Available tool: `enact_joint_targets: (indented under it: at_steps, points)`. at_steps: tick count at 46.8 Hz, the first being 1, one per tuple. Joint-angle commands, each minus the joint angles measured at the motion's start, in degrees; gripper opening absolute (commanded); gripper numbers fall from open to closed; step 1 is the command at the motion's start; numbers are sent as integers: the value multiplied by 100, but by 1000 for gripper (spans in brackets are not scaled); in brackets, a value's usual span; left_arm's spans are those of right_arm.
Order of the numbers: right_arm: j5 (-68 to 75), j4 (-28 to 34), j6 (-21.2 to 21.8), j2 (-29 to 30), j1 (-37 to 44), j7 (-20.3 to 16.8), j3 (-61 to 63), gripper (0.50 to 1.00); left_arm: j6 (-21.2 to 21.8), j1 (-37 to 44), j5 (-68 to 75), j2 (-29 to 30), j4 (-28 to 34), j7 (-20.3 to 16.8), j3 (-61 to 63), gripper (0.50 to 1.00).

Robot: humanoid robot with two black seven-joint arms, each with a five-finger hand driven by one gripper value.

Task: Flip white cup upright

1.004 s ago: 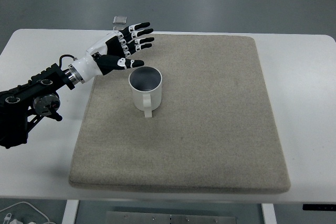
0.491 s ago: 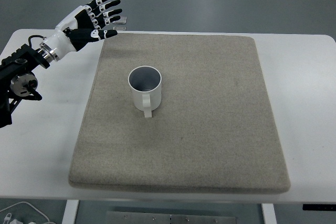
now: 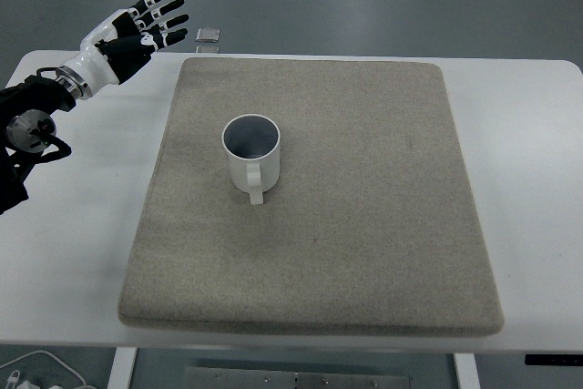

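Looking down, you see the white cup (image 3: 251, 156) standing upright on the beige mat (image 3: 364, 225), mouth up, its handle pointing toward the mat's near edge. It sits left of the mat's middle. Your left hand (image 3: 135, 27) hangs beyond the mat's far-left corner, well apart from the cup, fingers (image 3: 166, 6) spread and holding nothing. A small grey object (image 3: 209, 35) lies just past the mat's far edge. The mat rests on a white table (image 3: 528, 179).
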Motion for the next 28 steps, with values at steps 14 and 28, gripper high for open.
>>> enact_joint_targets:
  at_steps: [14,28]
  points:
    - [-3,0,0,0,0,0,0,930,1,50,-1649,-32,-43,1559,-24,994]
    - [-3,9,26,0,0,0,0,930,1,103,-1825,-137,-61,1603,-42,994]
